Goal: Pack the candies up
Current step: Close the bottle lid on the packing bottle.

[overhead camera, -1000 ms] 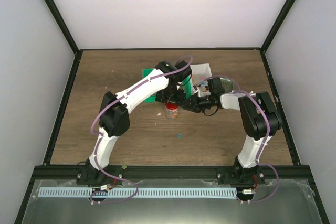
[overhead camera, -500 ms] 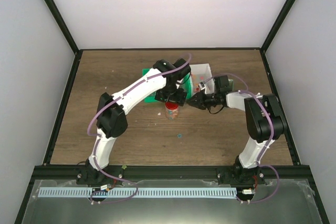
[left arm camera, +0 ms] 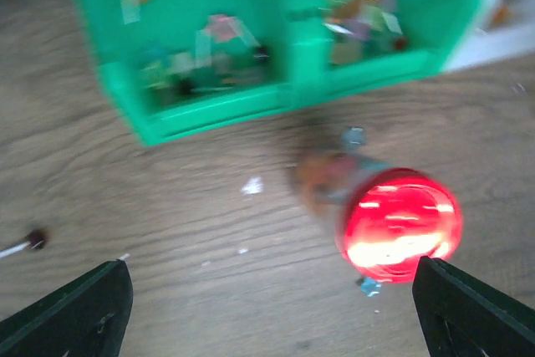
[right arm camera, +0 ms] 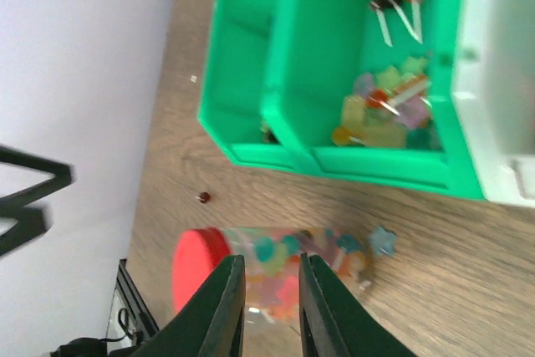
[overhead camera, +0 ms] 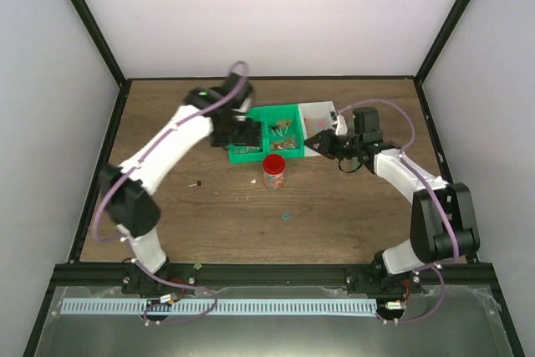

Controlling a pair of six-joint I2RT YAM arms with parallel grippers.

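My left gripper gapes wide, empty, to clear the capped jar ahead of its fingers. My right gripper, barely ajar and empty, points past it toward the tray's candies.

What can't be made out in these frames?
- Candies in the green tray: left wrist view, motion blur smears them.
- Tray's left end: top view, left gripper covers it.
- White bin: right wrist view, cut by frame edge.
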